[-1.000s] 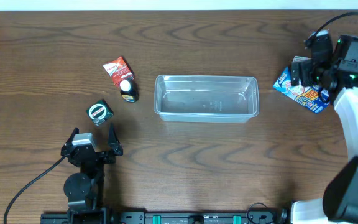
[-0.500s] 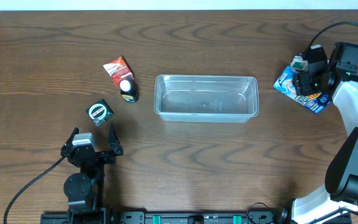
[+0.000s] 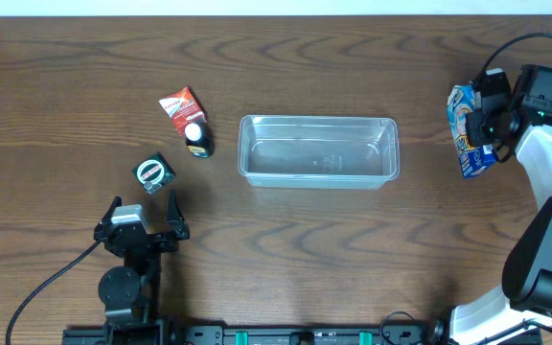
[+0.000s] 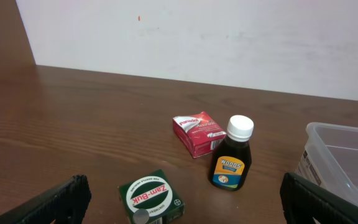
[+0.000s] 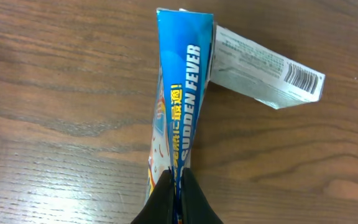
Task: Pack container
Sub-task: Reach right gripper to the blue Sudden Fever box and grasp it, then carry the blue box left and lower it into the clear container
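**A:** How many things did you have on the table point(image 3: 353, 268)?

**B:** You had one container point(image 3: 317, 151), the clear tub, lying about mid-table with its long side parallel to the far edge. You had five small packs, all outside it: one red Panadol box point(image 3: 178, 103), one Woods bottle point(image 3: 197, 139), one green Zam-Buk box point(image 3: 153, 172), one blue Sudden Fever box point(image 3: 466, 129) and one white barcoded box.

**A:** Where did they lie?

**B:** Three sat on the left half. The bottle stood upright just beside the Panadol box, between it and the tub's left end. The Zam-Buk box lay nearer the front edge. The blue box was near the right edge, well apart from the tub.

**A:** And your grippers?

**B:** Your left gripper point(image 3: 144, 206) hung spread wide, grasping nothing, close in front of the Zam-Buk box. Your right gripper point(image 5: 178, 186) was clenched on the blue box, which stood on its narrow edge. The white barcoded box point(image 5: 266, 68) stuck out behind it.
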Available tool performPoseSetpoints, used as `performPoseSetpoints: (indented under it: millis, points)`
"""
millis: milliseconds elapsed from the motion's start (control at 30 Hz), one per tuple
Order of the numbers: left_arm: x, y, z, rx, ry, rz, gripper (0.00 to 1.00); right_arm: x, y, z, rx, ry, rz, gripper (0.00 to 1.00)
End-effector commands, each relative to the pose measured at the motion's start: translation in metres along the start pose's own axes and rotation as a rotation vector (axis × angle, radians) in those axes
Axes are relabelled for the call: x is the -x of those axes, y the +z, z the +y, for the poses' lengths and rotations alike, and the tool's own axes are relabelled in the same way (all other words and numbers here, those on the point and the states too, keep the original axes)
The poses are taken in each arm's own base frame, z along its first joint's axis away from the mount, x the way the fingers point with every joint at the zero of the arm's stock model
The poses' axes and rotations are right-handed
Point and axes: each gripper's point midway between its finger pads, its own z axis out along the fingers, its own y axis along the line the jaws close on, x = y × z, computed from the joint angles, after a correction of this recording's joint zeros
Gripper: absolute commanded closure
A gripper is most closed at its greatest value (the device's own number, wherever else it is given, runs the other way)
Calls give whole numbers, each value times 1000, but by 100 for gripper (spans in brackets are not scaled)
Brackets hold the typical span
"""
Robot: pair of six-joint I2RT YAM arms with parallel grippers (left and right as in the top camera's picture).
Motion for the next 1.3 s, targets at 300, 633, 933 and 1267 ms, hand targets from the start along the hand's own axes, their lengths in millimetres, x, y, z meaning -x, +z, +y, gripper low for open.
performPoseSetpoints:
  millis: [300,633,933,1267]
  points:
    - [-16,1,3,9,9,48,2,82,-140,38,12,-105,-378,99]
    - [-16,1,3,9,9,48,2,81,-239,185,181,-796,-608,99]
    - [-16,1,3,9,9,48,2,54,-215,233,244,-1110,-516,99]
    - [-16,1,3,10,9,48,2,36,-173,272,361,-1244,-421,99]
